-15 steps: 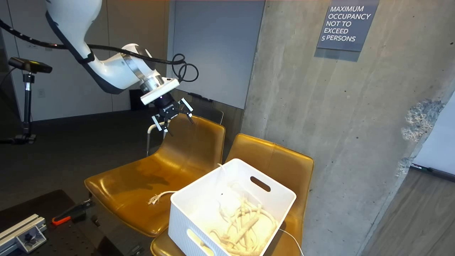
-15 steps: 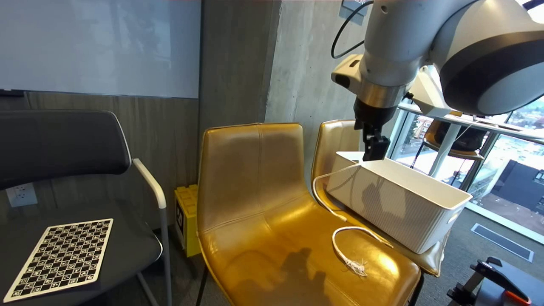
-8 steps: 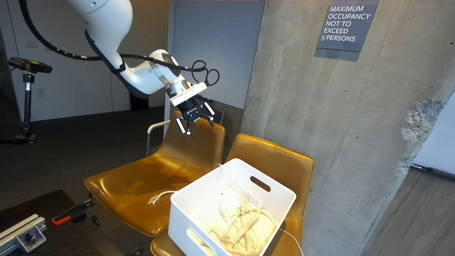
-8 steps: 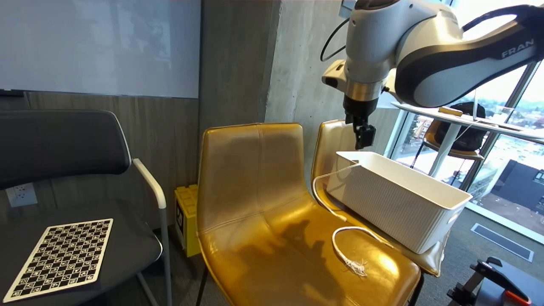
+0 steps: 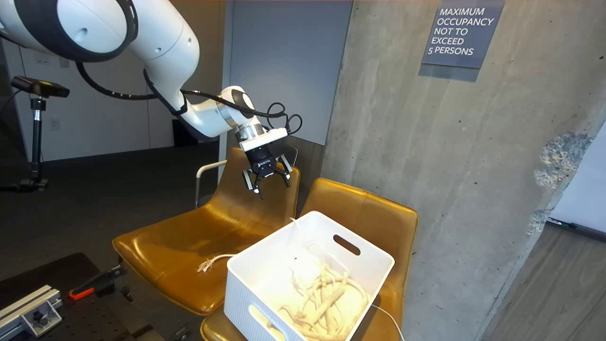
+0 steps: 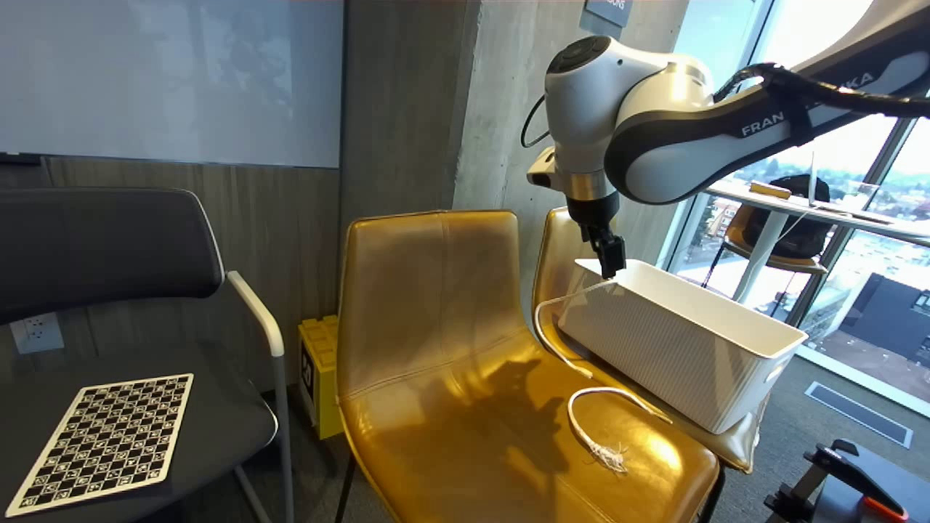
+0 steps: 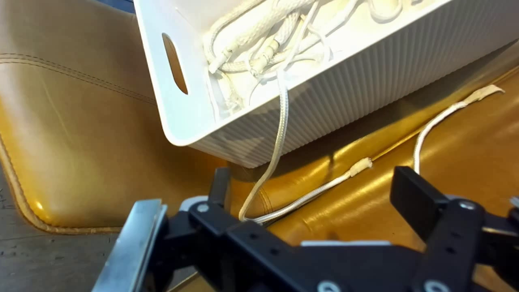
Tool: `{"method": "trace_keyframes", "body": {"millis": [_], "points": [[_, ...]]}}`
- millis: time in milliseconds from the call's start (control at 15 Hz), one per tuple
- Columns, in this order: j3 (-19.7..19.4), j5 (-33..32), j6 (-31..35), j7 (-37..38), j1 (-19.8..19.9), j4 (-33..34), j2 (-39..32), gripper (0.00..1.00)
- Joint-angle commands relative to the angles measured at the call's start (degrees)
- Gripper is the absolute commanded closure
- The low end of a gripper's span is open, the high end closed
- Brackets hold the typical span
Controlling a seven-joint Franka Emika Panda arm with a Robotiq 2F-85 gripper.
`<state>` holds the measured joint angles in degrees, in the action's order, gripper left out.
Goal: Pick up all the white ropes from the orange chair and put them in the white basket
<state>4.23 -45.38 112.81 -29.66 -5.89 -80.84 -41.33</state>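
Note:
My gripper [image 5: 273, 188] is open and empty, fingers wide apart, above the gap between the chairs. In an exterior view it shows by the near rim of the white basket [image 6: 654, 349]. Several white ropes [image 5: 326, 296] lie coiled in the basket. One rope [image 7: 282, 109] hangs over its rim, bends, and ends on the orange chair's edge. In the wrist view its bend lies near the left finger. A short-looking rope with a frayed end [image 6: 609, 457] lies on the orange chair [image 6: 436, 290]; in the wrist view it shows [image 7: 429, 125] partly behind the right finger.
The basket stands on the twin chair [image 5: 369, 203]. A concrete column [image 5: 426, 142] rises behind the chairs. A black chair [image 6: 102, 254] with a checkered board [image 6: 109, 436] stands beside the orange chair. A dark table with a clamp [image 5: 94, 284] is in front.
My gripper has moved across from over the orange chair's side toward the hanging rope, and has come lower in the last half second. It stays open. Ropes and basket have not moved.

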Motion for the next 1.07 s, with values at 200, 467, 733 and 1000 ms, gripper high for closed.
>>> {"method": "trace_keyframes", "body": {"millis": [200,467,733,1000], "points": [[-1.1,1.6,-3.8,-7.3,0.2,12.8,-8.9,0.0],[-2.6,2.1,-4.2,-9.6,0.8,17.0,-13.2,0.0],[-3.4,3.2,-6.0,-10.7,0.9,19.2,-15.9,0.0],[-3.8,4.2,-7.9,-11.5,1.1,20.6,-17.6,0.28]]}}
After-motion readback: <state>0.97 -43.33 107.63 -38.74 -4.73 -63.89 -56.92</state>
